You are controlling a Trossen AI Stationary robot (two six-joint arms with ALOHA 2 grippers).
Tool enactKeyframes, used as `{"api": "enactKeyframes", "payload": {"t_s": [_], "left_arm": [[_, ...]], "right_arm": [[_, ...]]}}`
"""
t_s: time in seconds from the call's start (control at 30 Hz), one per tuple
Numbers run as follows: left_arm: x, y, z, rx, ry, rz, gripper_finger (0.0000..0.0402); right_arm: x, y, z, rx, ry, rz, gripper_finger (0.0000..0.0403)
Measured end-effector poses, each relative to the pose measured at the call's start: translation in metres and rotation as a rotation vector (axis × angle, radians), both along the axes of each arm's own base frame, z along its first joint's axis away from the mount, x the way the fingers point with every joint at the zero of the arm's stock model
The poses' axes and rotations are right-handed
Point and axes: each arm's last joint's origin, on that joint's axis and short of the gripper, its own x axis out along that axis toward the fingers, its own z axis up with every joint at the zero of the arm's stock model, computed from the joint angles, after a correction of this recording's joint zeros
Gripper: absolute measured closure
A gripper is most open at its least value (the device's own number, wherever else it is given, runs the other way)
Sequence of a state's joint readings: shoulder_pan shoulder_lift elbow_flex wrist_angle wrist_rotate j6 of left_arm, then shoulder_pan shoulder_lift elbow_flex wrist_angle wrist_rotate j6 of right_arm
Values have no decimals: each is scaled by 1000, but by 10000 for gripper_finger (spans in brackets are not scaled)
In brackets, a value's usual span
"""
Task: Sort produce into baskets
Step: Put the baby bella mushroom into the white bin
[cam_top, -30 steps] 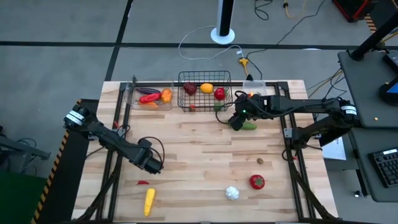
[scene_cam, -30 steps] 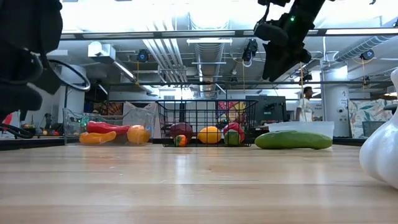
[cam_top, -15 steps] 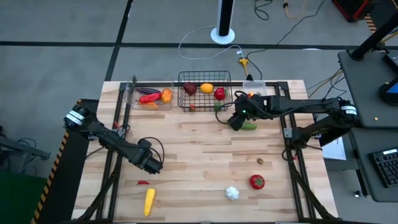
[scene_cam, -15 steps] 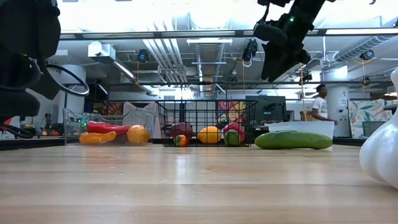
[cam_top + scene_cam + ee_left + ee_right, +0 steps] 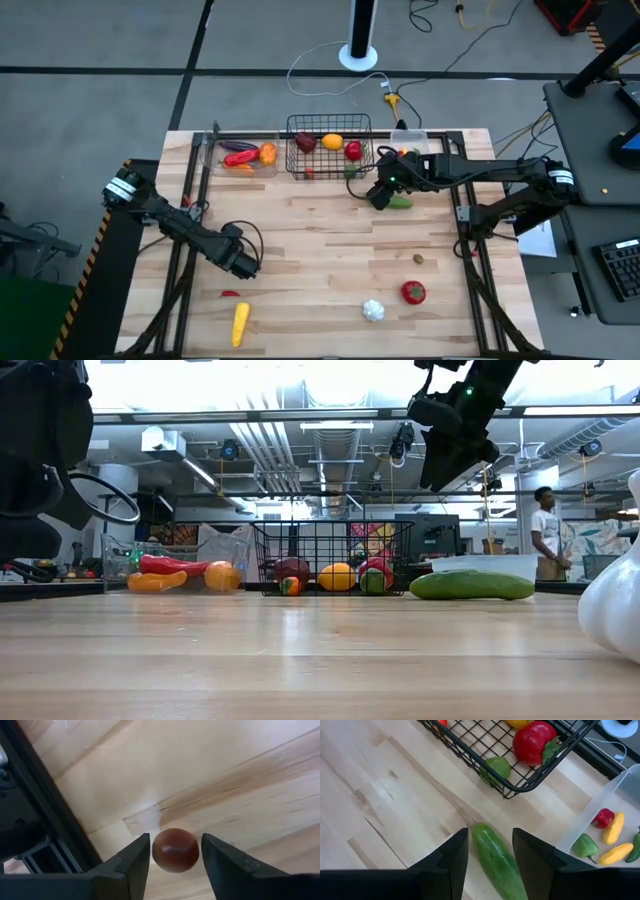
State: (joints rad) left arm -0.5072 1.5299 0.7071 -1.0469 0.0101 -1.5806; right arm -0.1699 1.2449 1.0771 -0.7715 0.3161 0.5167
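Red tomato (image 5: 175, 850) sits between left claw's (image 5: 175, 854) parted fingers; right claw (image 5: 490, 851) hovers above cucumber (image 5: 500, 861), unclosed.

Two dark, cable-looped jointed arms

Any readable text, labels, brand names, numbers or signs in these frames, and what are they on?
None can be read in any view.
The produce carries no print: the cucumber, the small red fruit and the pieces in the wire basket are plain.
The white bands on the arms in the high view show no legible marks.
Room fixtures behind the table in the low view show no legible text.
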Motion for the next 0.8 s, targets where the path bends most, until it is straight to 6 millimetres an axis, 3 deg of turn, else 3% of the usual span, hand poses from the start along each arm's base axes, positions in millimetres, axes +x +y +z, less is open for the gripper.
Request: {"api": "enactKeyframes", "payload": {"t_s": [0.3, 0.43, 0.6, 0.8], "left_arm": [[1, -1, 1, 12, -19, -19, 294], [12, -7, 10, 40, -102, -84, 300], [39, -18, 36, 104, -311, -248, 302], [83, -37, 83, 204, -636, -568, 302]], "right_arm": [[0, 0, 0, -1, 2, 3, 257], [1, 5, -4, -17, 15, 51, 257], [9, 25, -19, -46, -41, 174, 257], [14, 51, -43, -104, -142, 332, 257]]}}
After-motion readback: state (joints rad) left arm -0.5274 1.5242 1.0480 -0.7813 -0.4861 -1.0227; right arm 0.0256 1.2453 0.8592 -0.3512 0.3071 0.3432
